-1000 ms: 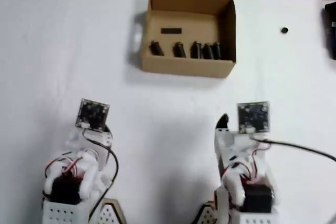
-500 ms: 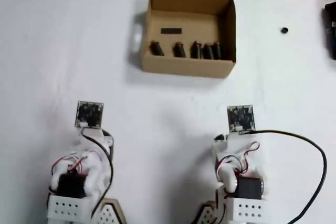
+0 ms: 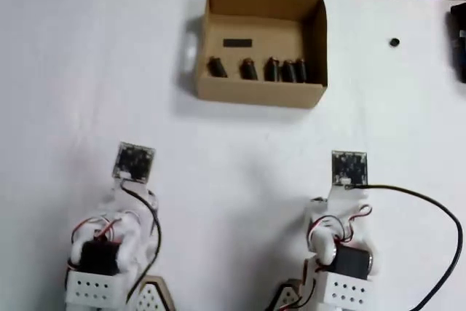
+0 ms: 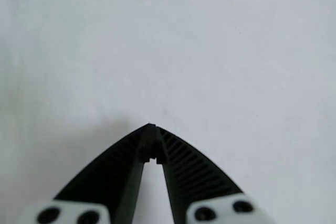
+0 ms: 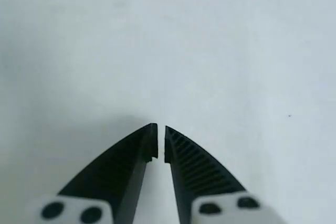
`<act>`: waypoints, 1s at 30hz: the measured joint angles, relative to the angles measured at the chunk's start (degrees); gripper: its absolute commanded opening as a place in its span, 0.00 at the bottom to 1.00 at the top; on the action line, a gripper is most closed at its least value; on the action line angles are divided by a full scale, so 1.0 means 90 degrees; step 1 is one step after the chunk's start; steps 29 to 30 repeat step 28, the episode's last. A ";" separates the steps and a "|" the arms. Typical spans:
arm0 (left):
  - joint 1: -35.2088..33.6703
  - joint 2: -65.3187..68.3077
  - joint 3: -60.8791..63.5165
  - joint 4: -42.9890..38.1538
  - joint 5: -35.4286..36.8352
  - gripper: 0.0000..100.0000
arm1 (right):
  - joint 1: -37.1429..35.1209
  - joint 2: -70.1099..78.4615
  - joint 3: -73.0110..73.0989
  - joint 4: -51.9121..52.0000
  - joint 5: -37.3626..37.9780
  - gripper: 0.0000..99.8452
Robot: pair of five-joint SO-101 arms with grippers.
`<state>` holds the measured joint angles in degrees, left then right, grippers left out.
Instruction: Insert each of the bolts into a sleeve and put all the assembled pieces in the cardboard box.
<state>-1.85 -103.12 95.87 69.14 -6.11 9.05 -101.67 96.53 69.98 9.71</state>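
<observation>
Both arms are pulling back nearward | left gripper [image 4: 151,129] is sitting closed, empty | five assembled pieces [image 3: 271,69] are lying in the cardboard box [image 3: 255,96], far centre | right gripper [image 5: 160,129] is sitting almost closed, empty | pieces are likely handling light, rigid, roll-prone, so pinching mid-barrel | wrist views are revealing claw tips, high view the box

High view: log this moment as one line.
cardboard box: five dark pieces in a row inside | left fingers: shut, holding nothing | right fingers: shut, holding nothing | table: small black item right of box
</observation>
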 measured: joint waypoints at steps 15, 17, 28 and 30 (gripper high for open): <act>0.0000 0.0000 0.0000 0.0127 0.0361 0.02 | 0.0020 0.0000 0.0000 0.0000 0.0000 0.02; 0.0000 0.0000 0.0000 0.0127 0.0361 0.02 | 0.0020 0.0000 0.0000 0.0000 0.0000 0.02; 0.0000 0.0000 0.0000 0.0127 0.0361 0.02 | 0.0020 0.0000 0.0000 0.0000 0.0000 0.02; 0.0000 0.0000 0.0000 0.0127 0.0361 0.02 | 0.0020 0.0000 0.0000 0.0000 0.0000 0.02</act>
